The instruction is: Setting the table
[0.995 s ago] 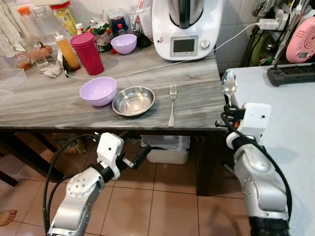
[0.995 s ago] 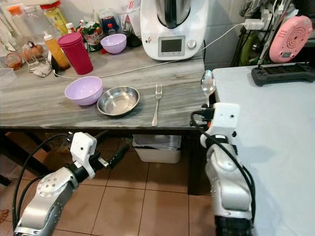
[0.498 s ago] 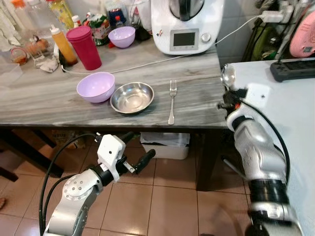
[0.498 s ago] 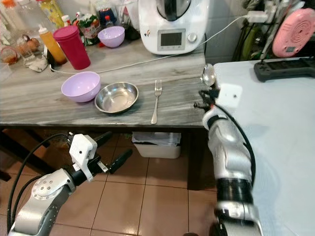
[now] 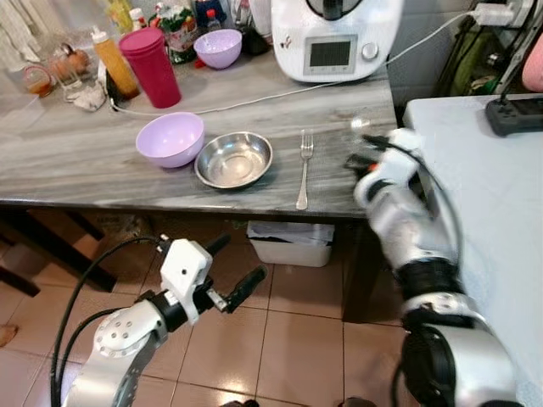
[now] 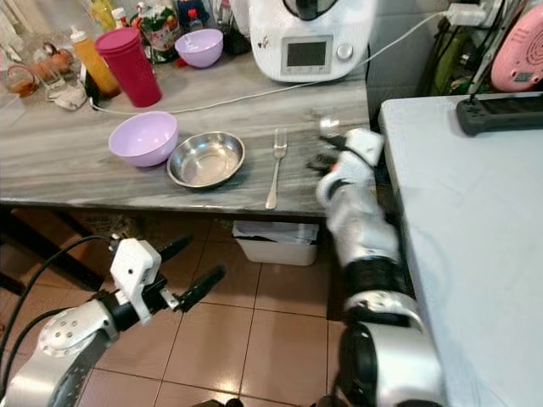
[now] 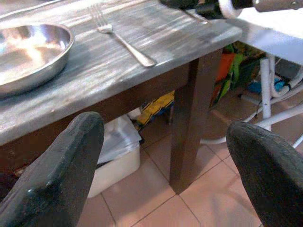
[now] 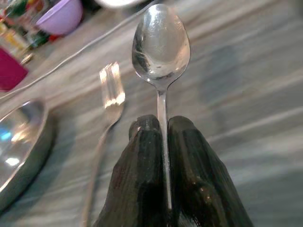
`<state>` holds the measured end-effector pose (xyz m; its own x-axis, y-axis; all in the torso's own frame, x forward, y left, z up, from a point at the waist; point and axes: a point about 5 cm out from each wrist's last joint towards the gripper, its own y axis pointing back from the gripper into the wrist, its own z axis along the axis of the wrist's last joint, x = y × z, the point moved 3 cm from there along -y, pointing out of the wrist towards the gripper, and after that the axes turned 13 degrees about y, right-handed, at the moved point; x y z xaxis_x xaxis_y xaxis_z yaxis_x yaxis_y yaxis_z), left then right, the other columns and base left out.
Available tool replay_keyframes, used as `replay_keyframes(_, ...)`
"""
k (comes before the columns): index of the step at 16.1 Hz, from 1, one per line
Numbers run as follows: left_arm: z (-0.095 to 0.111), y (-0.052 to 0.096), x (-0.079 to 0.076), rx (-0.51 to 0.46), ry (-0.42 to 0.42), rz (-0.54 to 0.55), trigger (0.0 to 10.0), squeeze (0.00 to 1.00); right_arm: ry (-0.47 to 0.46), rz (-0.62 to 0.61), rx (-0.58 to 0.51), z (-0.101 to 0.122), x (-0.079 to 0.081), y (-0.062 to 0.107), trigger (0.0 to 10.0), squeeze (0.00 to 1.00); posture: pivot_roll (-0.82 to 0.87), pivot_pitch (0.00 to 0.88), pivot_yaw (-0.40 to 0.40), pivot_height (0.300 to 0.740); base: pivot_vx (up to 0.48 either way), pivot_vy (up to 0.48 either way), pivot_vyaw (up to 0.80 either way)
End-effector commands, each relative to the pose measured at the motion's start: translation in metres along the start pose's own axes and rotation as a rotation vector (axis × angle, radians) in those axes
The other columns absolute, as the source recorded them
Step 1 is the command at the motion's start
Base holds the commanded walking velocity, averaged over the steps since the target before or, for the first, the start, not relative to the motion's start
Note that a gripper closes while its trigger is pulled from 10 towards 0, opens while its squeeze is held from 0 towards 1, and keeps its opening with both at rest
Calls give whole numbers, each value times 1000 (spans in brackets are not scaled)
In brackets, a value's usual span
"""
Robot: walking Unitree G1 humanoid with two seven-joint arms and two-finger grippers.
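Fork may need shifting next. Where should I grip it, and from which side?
Grip the fork mid-handle, from straight above, jaws across its width. It lies flat, tines away from the robot, with the steel bowl close on its left, so a side approach is cramped.

A white kitchen machine (image 5: 338,38), magenta tumbler (image 5: 153,66) and sauce bottle (image 5: 113,64) stand at the counter's back.

Grey wooden table (image 5: 76,174) over terracotta-tiled floor (image 5: 297,339).

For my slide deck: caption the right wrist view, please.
Right tool pinches a spoon by its handle above the grey table, beside the fork.
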<state>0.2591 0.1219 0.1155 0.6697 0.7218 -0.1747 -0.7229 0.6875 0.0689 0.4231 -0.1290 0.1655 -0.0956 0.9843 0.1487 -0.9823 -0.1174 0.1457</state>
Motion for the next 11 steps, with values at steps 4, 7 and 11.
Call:
replay_keyframes(4, 6, 2, -3, -2, -10, -22, 10000, 0, 31, 9, 14, -1, 11, -5, 10000, 0, -77, 166, 144, 740, 0, 0, 0)
replay_keyframes(7, 13, -3, -13, -29, 14, -77, 10000, 0, 61, -68, 22, 0, -4, -7, 10000, 0, -88, 162, 141, 740, 0, 0, 0)
replay_keyframes(11, 19, -10, -14, -56, 16, -81, 10000, 0, 69, -105, 32, -2, -17, -6, 10000, 0, -101, 158, 137, 740, 0, 0, 0)
